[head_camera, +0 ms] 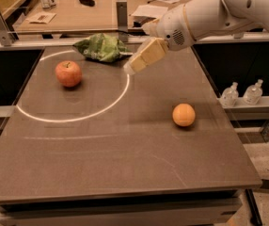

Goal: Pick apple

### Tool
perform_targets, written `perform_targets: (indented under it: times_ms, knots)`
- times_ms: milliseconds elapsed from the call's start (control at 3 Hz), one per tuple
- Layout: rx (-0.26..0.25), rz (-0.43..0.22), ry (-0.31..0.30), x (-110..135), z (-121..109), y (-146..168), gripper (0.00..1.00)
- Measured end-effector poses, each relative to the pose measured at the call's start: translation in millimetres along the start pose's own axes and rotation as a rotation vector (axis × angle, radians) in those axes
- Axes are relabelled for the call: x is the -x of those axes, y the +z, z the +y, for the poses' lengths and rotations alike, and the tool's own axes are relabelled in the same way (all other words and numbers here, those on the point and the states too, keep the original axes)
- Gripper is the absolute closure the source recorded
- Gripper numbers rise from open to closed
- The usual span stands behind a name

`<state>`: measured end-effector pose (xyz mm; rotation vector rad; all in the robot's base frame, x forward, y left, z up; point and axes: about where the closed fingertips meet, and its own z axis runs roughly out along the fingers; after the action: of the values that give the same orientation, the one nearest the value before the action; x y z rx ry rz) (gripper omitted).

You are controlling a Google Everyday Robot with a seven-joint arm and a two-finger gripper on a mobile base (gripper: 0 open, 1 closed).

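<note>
The apple [68, 73], red-orange with a short dark stem, sits on the dark table [125, 164] at the back left, inside a white painted ring. The gripper [133, 67], with cream-coloured fingers, hangs above the table at the ring's right edge, to the right of the apple and well apart from it. It holds nothing that I can see.
An evenly orange round orange [184, 115] lies at the right of the table. A crumpled green bag [100, 47] lies at the back centre, close behind the gripper. Two small clear bottles [241, 94] stand on a ledge off the table's right side. A cluttered desk stands behind.
</note>
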<state>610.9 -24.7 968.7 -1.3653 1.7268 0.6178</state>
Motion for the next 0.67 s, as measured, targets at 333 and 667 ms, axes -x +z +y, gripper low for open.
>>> perform_targets:
  times_ms: [333,667]
  knots:
    - [-0.043,-0.031,-0.04,23.7,-5.7,30.1,0.0]
    - [-0.112,-0.003,-0.053,16.3,4.7,60.2,0.0]
